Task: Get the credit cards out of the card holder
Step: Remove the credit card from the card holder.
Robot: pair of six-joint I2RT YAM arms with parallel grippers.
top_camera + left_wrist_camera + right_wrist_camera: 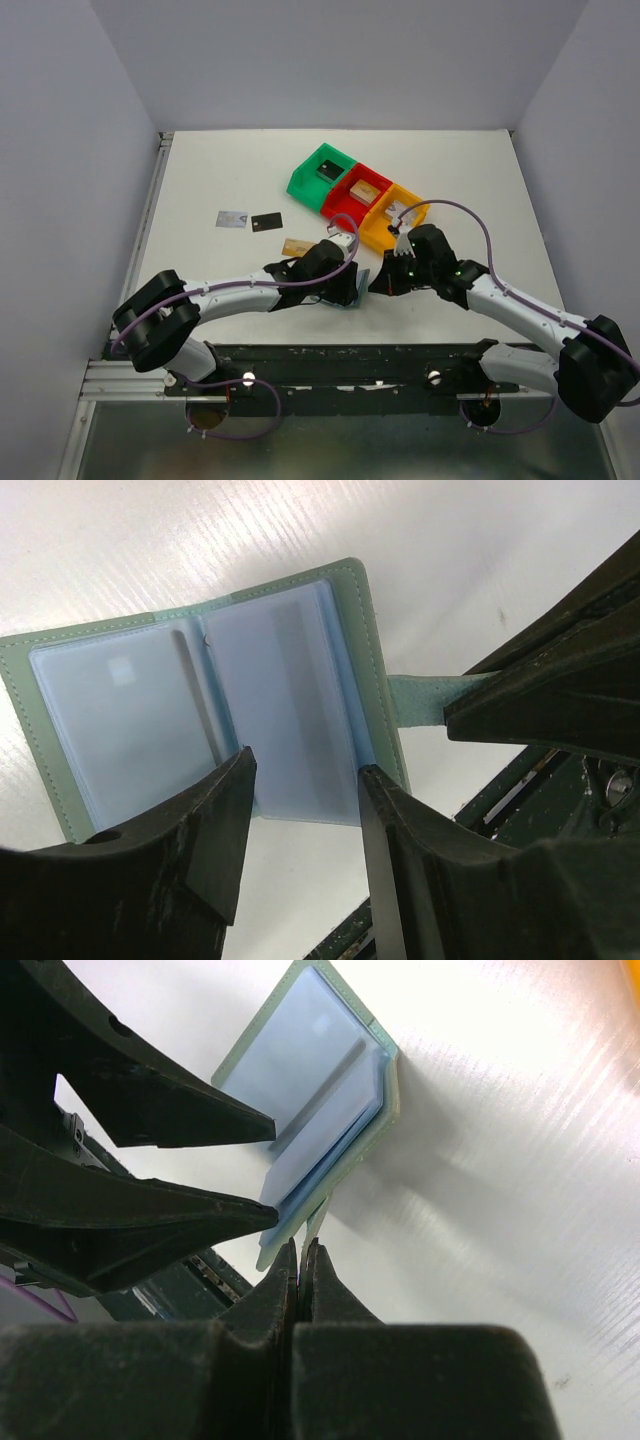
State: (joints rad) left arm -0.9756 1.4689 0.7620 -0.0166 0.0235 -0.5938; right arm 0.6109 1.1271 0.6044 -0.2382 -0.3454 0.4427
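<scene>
Right gripper (pixel 300 1252) pinches card holder's (pixel 300 1070) tab (pixel 316 1222); left gripper (pixel 305 765) spread astride clear sleeves (pixel 270 700).

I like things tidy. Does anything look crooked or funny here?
Only the tan-gold card lies slanted by itself, apart from the silver-grey card and black card, which sit side by side. Nothing looks spilled or broken.

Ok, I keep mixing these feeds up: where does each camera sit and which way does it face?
Top external: above and behind, looking down on the table; both arms show, left gripper and right gripper meeting at the card holder.
Left wrist: on the left arm, looking along its parted fingers at the open holder.
Right wrist: on the right arm, looking past its shut fingers pinching the holder's tab.
Both wrist views share the holder and the opposite gripper.
</scene>
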